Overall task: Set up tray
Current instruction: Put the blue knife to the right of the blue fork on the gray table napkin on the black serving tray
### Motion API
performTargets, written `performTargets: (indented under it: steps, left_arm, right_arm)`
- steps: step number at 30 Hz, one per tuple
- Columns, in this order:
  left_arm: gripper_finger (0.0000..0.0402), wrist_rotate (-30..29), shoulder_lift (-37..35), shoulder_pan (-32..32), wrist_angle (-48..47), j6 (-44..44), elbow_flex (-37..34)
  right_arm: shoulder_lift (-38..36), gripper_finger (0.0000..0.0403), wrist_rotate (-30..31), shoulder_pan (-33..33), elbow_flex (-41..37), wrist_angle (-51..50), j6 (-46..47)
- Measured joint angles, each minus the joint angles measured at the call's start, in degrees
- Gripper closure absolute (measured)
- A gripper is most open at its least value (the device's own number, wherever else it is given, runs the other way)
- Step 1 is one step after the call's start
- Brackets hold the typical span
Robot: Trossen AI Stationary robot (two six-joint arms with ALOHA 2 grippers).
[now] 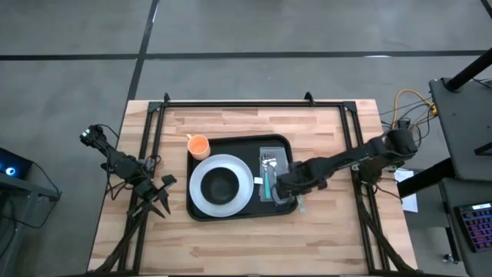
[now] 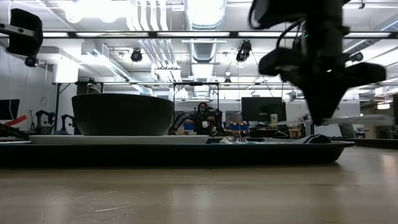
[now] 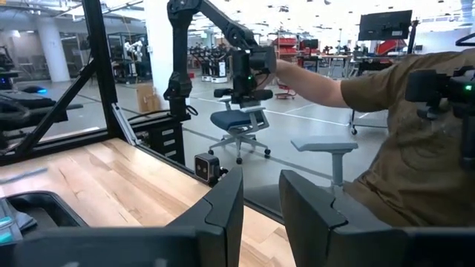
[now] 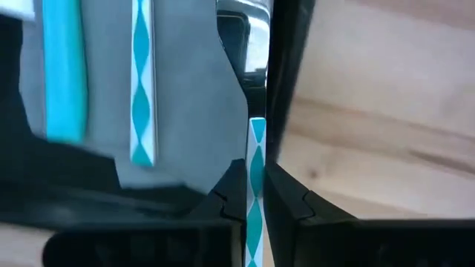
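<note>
Fingers of your right gripper (image 4: 254, 194) are pinched on a teal-and-white-handled knife, over the tray's (image 1: 201, 213) 4 o'clock corner. Your left gripper (image 3: 260, 196) waits at the table's (image 1: 323, 242) 9 o'clock edge with its fingers slightly parted around nothing. You'll find the tray at the table's centre, with a plate (image 1: 201, 200) and bowl (image 1: 221, 184) at its 9 o'clock half, cutlery on a grey napkin (image 1: 278, 156) at 3 o'clock, and an orange cup (image 1: 198, 145) on its 10 o'clock corner.

Right gripper (image 1: 286, 194) reaching leftward, jaws pinched nearly closed, left gripper (image 1: 156, 201) parked aside, jaws apart
</note>
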Motion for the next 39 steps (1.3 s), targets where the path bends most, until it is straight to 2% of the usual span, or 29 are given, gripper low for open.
performTargets:
  steps: [16,28,32,39]
  left_arm:
    - [0.0331,0.01,-0.02,0.02,-0.01,0.0,0.0]
    - [0.0331,0.0,0.0,0.02,0.0,0.0,0.0]
    - [0.0331,0.02,0.0,0.0,0.0,0.0,0.0]
    - [0.0331,0.02,-0.02,0.01,0.0,0.0,0.0]
  right_arm:
    - [8.52,0.039,-0.01,-8.11,8.2,-0.28,-1.67]
    - [16.35,0.039,-0.5,-11.91,9.35,0.14,-4.09]
    - [18.81,0.039,-3.07,-12.74,9.53,0.85,-5.43]
    - [20.1,0.0388,-2.71,-12.79,9.65,0.61,-5.62]
